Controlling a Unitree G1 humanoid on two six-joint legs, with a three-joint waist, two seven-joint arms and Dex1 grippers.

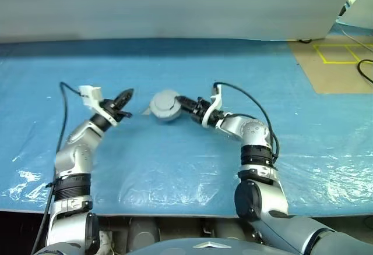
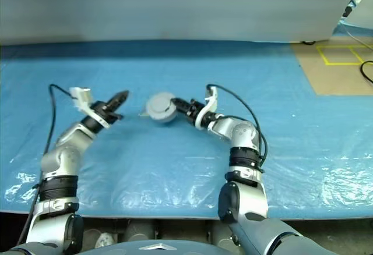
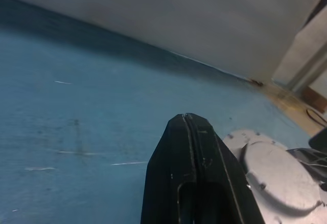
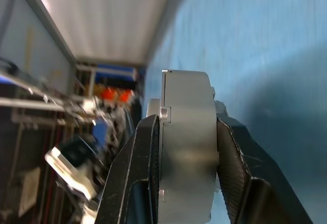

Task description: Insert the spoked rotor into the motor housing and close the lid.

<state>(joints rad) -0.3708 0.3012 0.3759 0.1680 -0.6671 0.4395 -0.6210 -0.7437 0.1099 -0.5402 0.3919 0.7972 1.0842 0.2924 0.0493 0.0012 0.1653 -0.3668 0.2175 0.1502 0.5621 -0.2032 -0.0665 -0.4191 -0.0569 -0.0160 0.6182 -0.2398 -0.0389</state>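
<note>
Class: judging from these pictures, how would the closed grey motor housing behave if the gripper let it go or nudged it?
The motor housing, clamped by the right gripper, looks rigid. Its round shape suggests it could roll on edge. Smooth faces may slip.

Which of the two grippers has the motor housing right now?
The right gripper, clamped across the closed grey motor housing. The left gripper is shut on nothing, off to its side.

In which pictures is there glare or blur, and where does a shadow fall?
Left eye view: white glare on the wrinkled blue plastic sheet near its front edge. Right wrist view: the shelves behind are blurred, the closed motor housing between the right hand's fingers is sharp; a dark shadow lies on the sheet. Left wrist view: the sheet is soft, the shut left hand clear.
</note>
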